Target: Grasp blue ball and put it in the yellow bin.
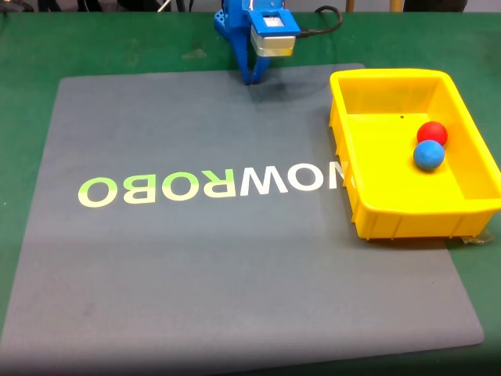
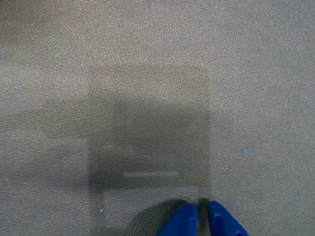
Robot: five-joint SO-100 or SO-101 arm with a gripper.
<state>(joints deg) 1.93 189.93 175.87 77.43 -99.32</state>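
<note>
The blue ball (image 1: 428, 155) lies inside the yellow bin (image 1: 376, 215), out toward the right-hand part of the tub's floor in the fixed view, and a red ball (image 1: 432, 132) sits right against it on the far side, the two touching or as good as touching. The bin itself stands on the right edge of a big grey mat (image 1: 235, 258), partly overhanging it onto the green table (image 1: 31, 55) (the mat has pale lettering across its middle, printed so it reads backwards from this side). Well apart from the bin, up at the far edge of the mat, the blue arm hangs with its gripper (image 1: 253, 77) pointing down at the mat surface, a silver-and-white camera block (image 1: 274, 35) strapped to it and a black cable (image 1: 325, 27) trailing off behind. In the wrist view the gripper (image 2: 202, 219) comes in from the bottom edge, its two blue fingertips (image 2: 181, 222) drawn together with only a thin dark slit between them and nothing caught there, so it is closed on air. Under it is plain textured grey mat with the arm's squarish shadow (image 2: 147, 132) falling across it, and a tiny blue speck (image 2: 244, 151) off to the right.
</note>
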